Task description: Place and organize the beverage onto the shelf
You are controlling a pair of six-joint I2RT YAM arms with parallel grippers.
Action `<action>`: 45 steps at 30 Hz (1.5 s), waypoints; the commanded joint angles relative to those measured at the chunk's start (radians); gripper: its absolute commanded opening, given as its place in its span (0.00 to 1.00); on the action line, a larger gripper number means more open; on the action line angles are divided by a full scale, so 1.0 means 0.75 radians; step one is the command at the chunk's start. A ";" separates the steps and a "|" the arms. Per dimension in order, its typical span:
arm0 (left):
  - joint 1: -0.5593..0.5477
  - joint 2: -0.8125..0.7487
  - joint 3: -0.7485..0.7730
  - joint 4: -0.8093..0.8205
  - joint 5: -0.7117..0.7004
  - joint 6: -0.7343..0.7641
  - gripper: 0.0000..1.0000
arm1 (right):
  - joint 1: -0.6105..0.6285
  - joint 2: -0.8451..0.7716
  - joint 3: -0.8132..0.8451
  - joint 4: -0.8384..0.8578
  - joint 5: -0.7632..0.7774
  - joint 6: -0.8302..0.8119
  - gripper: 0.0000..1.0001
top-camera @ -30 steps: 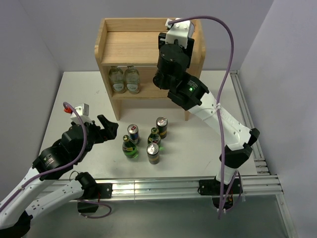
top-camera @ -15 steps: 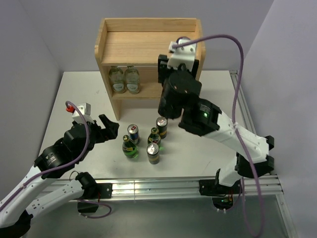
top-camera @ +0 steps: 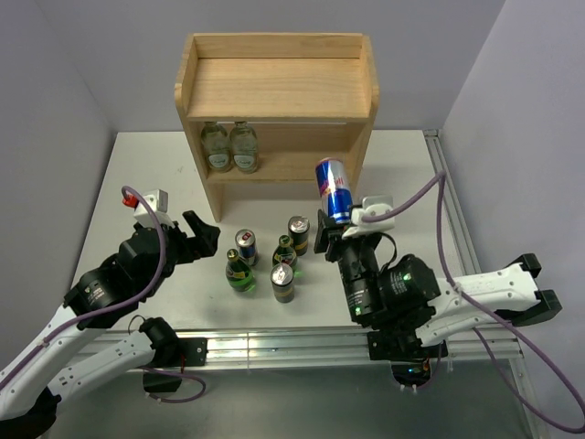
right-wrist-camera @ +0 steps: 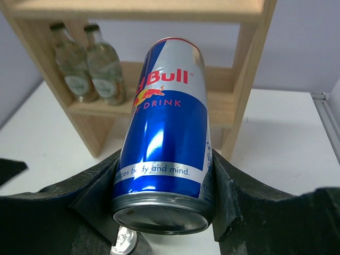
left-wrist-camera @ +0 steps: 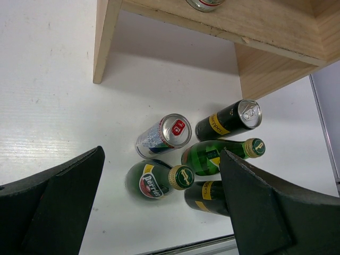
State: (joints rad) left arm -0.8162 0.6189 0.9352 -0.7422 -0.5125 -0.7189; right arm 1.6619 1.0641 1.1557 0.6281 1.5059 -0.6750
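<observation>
My right gripper (top-camera: 336, 224) is shut on a slim blue-and-silver can (top-camera: 333, 189) and holds it upright in the air before the wooden shelf's (top-camera: 274, 87) lower right post. In the right wrist view the can (right-wrist-camera: 166, 127) sits between both fingers (right-wrist-camera: 234, 202). Five drinks stand grouped on the table: a blue-and-silver can (top-camera: 246, 247), two black cans (top-camera: 299, 235) (top-camera: 282, 283), and two green bottles (top-camera: 285, 251) (top-camera: 239, 272). My left gripper (top-camera: 196, 233) is open and empty, left of the group. Its view shows the green bottle (left-wrist-camera: 154, 179) between its fingers (left-wrist-camera: 58, 207).
Two clear pale glass bottles (top-camera: 217, 146) (top-camera: 243, 145) stand on the shelf's lower tier at the left, also in the right wrist view (right-wrist-camera: 71, 69). The shelf's top board (top-camera: 274, 78) has a raised rim. An aluminium rail (top-camera: 302, 346) runs along the near table edge.
My right arm has swung down and back from over the shelf's top right corner to a pose still high above the table, right of the drinks. The can now shows upright. My left arm has barely moved.
</observation>
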 commanded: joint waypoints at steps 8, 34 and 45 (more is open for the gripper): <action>-0.004 0.056 -0.001 0.028 -0.014 0.007 0.96 | -0.015 0.082 -0.165 0.147 0.332 -0.167 0.00; -0.006 0.089 0.001 0.008 -0.057 -0.023 0.96 | -0.369 0.348 0.846 -1.345 0.069 -0.110 0.00; -0.008 0.097 0.009 -0.015 -0.090 -0.042 0.96 | -0.224 0.389 0.941 -1.585 -0.534 0.032 0.00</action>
State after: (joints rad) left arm -0.8162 0.6960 0.9352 -0.7483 -0.5510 -0.7280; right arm 1.4315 1.3853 1.7344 -0.4194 1.3300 -0.7628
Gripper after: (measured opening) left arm 0.958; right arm 0.623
